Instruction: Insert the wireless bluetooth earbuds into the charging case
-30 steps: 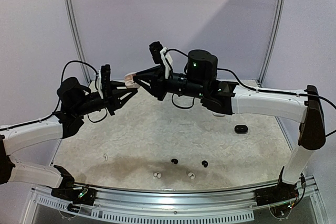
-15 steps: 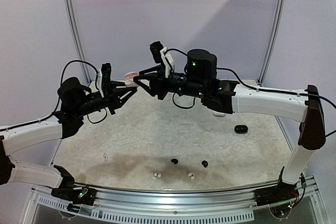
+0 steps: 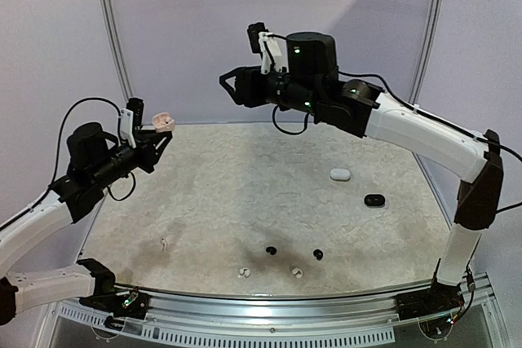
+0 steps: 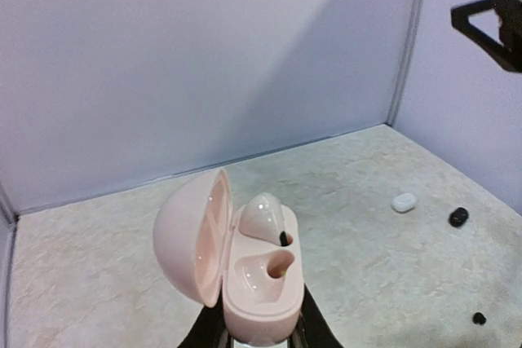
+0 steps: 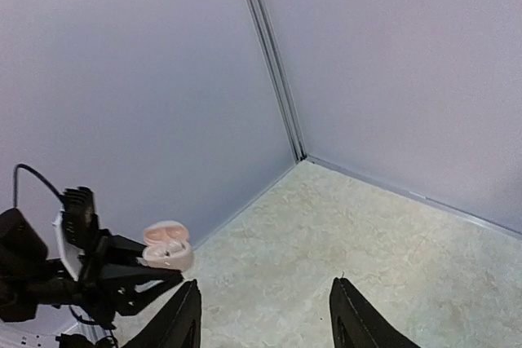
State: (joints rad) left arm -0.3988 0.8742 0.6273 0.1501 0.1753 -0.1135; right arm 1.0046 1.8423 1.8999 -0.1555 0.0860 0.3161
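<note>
My left gripper [image 3: 157, 138] is shut on an open pink charging case [image 3: 163, 123] and holds it high over the far left of the table. In the left wrist view the case [image 4: 245, 283] has its lid up, one pale earbud [image 4: 263, 219] seated in the far slot, and the near slot empty. My right gripper [image 3: 230, 87] is open and empty, raised well above the table and apart from the case. On the table near the front lie two black earbuds [image 3: 271, 250] [image 3: 318, 254], two white earbuds [image 3: 242, 271] [image 3: 297, 272], and another white one [image 3: 164, 243] to the left.
A closed white case [image 3: 340, 174] and a closed black case [image 3: 374, 200] lie on the right of the table; both show in the left wrist view [image 4: 404, 202] [image 4: 458, 217]. Walls stand behind and at both sides. The right wrist view shows the pink case [image 5: 167, 246].
The two grippers were together at the pink case. The right gripper has drawn away, up and to the right, open. The left gripper has pulled back to the left with the case.
</note>
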